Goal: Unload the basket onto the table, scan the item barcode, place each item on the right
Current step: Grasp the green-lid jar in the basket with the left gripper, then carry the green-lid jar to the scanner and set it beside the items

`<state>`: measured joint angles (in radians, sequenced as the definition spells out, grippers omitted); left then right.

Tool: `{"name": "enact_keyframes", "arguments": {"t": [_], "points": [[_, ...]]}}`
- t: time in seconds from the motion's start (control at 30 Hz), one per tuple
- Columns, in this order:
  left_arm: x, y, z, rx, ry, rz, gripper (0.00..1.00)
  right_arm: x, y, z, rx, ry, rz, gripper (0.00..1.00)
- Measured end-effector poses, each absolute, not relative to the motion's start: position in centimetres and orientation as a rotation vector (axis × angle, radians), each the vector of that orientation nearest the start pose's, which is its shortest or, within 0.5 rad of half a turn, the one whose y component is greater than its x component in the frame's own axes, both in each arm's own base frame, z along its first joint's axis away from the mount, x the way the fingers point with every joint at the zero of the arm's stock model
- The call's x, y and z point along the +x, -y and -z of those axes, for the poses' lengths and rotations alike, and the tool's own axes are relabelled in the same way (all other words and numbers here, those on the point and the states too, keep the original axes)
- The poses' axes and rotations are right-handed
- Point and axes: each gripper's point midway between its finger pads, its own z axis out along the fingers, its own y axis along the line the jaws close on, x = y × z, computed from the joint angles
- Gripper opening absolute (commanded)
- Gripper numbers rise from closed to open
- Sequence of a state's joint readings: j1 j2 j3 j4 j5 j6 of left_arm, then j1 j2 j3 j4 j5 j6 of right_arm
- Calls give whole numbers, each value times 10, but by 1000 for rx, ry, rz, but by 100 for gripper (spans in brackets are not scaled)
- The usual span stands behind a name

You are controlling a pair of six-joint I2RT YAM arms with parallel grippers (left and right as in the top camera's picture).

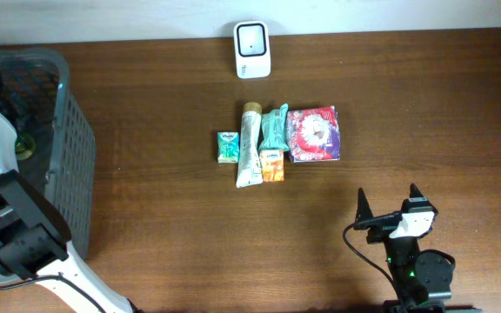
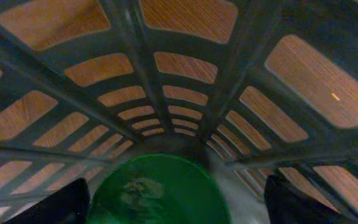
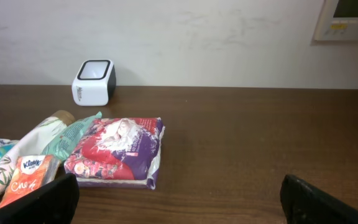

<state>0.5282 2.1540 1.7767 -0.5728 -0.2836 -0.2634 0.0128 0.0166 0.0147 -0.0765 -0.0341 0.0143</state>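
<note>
The left jaws stand wide open astride a round green item (image 2: 157,190) inside the dark slatted plastic basket (image 1: 75,165) at frame left; the right jaws, fully open and empty, hover lower right.

Overhead top-down; right wrist low toward scanner (image 3: 94,82); left wrist close inside basket (image 2: 185,48).

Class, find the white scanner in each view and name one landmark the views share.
Overhead: scanner at top centre, at the table's far edge.
Left wrist: not in it; only the basket's mesh and the round green item show.
Right wrist: scanner at upper left.
Landmark: red and purple packet, in overhead and right wrist views.
</note>
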Motion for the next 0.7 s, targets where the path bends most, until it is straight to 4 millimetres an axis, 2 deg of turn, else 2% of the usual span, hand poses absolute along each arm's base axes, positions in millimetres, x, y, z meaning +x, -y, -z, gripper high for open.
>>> {"name": "enact_keyframes", "arguments": {"t": [0.13,0.2,0.27,0.33,0.4,0.5,0.53,0.63,0.7], "points": [[450,-317,-102,-1102,-2312,-454,70,246,-9,-158,-25,-1649,-49,98],[438,-311,-82,-1124,-2393,-451,76,246,-9,-158,-25,-1650,-48,99],[427,-305,-76,-1138,-2452,-450,82,246,-9,-158,-25,-1649,-48,99],[411,-295,-52,-1163,-2557,-442,82,246,-9,-158,-25,-1649,-49,99],[419,-302,-50,-1158,-2511,-445,78,246,-9,-158,-25,-1650,-48,98],[422,-317,-54,-1174,-2450,-453,80,246,-9,-158,-25,-1649,-49,99],[422,-320,-55,-1177,-2440,-457,79,246,-9,-158,-24,-1649,-48,98],[430,-329,-62,-1168,-2379,-476,65,246,-9,-158,-25,-1649,-48,98],[431,-330,-63,-1168,-2375,-476,51,246,-9,-158,-25,-1649,-49,99]]}}
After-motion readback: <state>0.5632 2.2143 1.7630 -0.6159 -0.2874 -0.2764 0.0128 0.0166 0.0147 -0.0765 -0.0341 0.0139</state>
